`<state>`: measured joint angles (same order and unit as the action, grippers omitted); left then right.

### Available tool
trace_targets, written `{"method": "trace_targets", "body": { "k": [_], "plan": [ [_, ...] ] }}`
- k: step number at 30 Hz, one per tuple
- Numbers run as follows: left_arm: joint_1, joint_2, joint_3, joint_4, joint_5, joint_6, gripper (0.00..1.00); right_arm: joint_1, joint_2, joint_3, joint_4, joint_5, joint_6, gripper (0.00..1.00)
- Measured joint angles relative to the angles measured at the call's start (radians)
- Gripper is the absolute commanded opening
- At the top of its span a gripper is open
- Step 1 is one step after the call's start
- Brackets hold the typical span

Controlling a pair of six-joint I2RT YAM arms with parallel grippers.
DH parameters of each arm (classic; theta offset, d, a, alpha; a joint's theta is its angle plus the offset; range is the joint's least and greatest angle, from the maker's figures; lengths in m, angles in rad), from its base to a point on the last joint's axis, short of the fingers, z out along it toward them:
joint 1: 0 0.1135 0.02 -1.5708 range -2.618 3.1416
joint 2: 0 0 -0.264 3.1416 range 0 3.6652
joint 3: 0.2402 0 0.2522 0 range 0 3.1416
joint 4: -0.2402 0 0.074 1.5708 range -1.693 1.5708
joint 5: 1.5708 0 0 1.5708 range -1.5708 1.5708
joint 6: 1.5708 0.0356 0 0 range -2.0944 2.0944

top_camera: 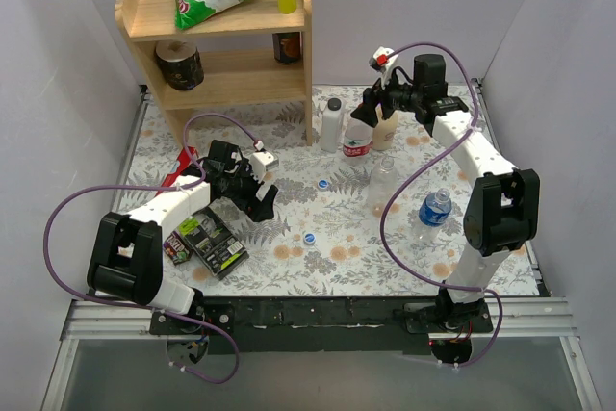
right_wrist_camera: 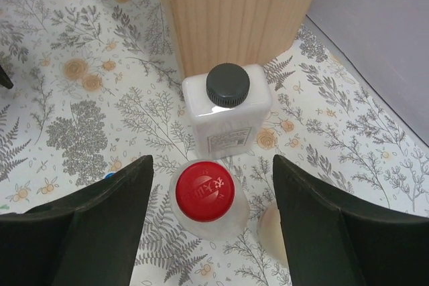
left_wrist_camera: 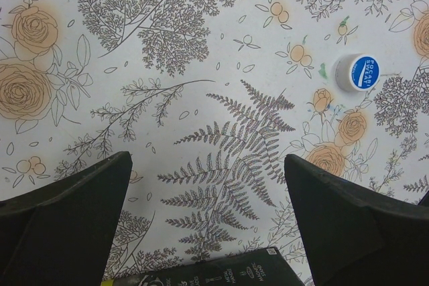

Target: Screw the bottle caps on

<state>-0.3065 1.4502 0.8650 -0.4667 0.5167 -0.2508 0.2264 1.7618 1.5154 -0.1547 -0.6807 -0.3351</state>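
step: red cap [right_wrist_camera: 204,190] seated on bottle [top_camera: 357,146], likely untightened | right end effector [right_wrist_camera: 212,213] spread above it | left end effector [left_wrist_camera: 208,222] spread, blue cap [left_wrist_camera: 360,72] upper right | next: descend, pinch, twist

Overhead, close wrist cams; cap [left_wrist_camera: 365,72] prob. shared

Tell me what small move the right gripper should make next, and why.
Probably lower the right gripper and close it on the red cap: the cap sits on its clear bottle, roughly centred between the open fingers, and nothing grips it yet.
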Motion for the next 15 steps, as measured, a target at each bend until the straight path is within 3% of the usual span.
{"method": "trace_targets", "body": {
  "k": [8, 15],
  "plan": [
    [0.000, -0.001, -0.006, 0.015, 0.022, -0.020, 0.98, -0.001, -0.126, 0.008, -0.041, 0.035, 0.026, 0.79],
    [0.000, -0.031, -0.011, 0.048, 0.063, -0.061, 0.98, -0.002, -0.476, -0.190, -0.100, 0.057, -0.006, 0.79]
  ]
}}
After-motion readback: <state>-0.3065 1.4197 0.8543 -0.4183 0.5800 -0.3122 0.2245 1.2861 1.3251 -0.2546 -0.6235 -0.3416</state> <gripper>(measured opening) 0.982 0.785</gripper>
